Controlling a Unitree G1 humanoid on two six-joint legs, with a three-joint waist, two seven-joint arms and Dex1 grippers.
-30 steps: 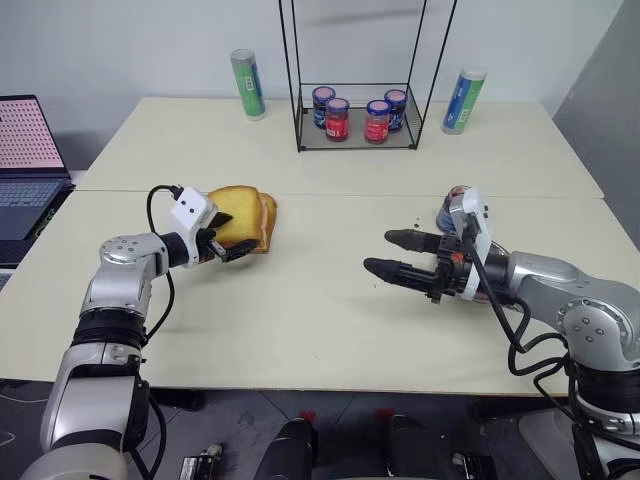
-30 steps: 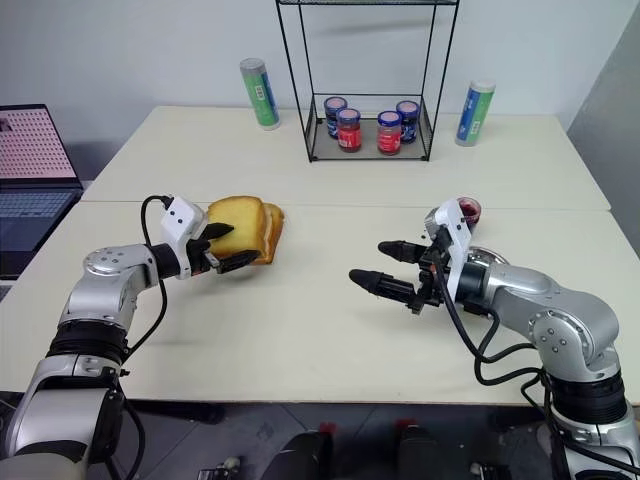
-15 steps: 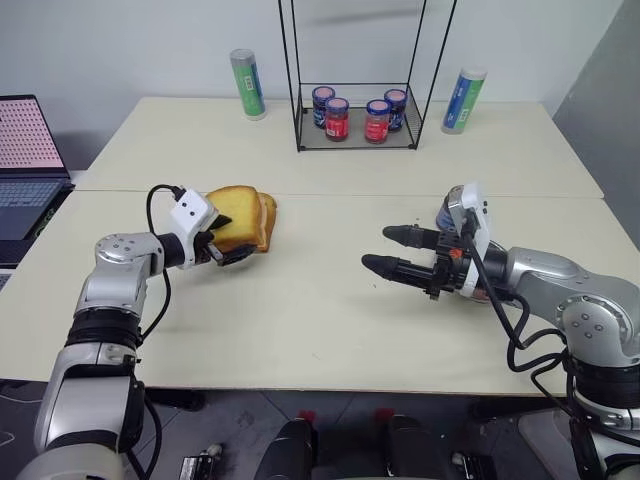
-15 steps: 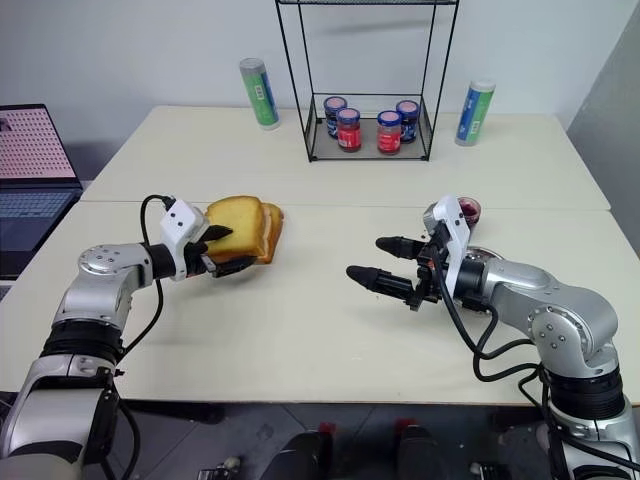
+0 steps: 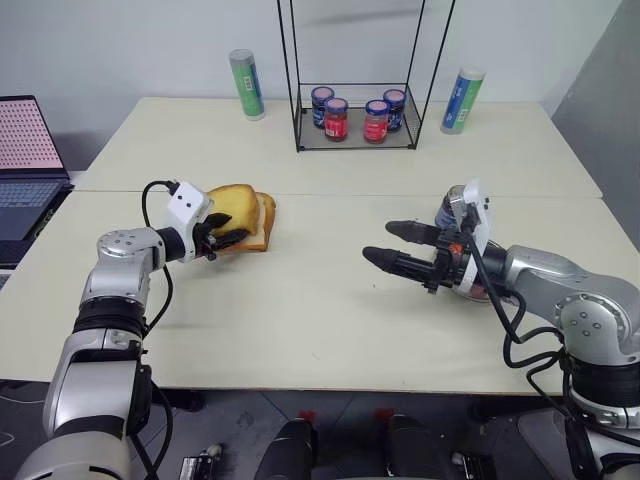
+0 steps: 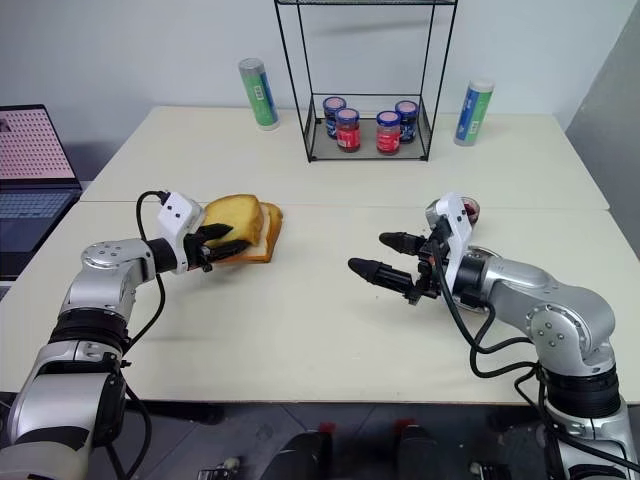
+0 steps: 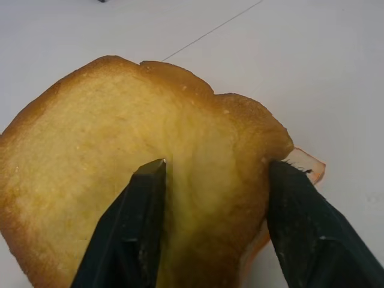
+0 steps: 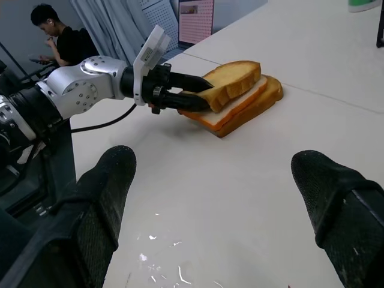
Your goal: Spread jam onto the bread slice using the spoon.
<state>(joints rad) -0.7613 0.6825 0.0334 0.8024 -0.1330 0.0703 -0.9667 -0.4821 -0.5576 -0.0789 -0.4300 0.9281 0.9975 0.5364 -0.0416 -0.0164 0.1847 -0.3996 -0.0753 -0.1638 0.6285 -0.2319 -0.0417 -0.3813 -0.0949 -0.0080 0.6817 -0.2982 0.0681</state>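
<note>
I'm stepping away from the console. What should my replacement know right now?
Left end effector: fingers closing on the top bread slice, one finger above it, one below; it tops a stack of slices on the table.
Right end effector: open, empty, above the table's right half.
Jam: in an open jar behind the right wrist.
Spoon: not visible to me.
Under way: gripping the bread.
Left: fetch the spoon, scoop jam, spread it on the slice.

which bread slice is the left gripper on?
The top slice of the stack, golden-faced. The left gripper is closing on its edge, one finger above and one below; the paler slice lies underneath.
</note>
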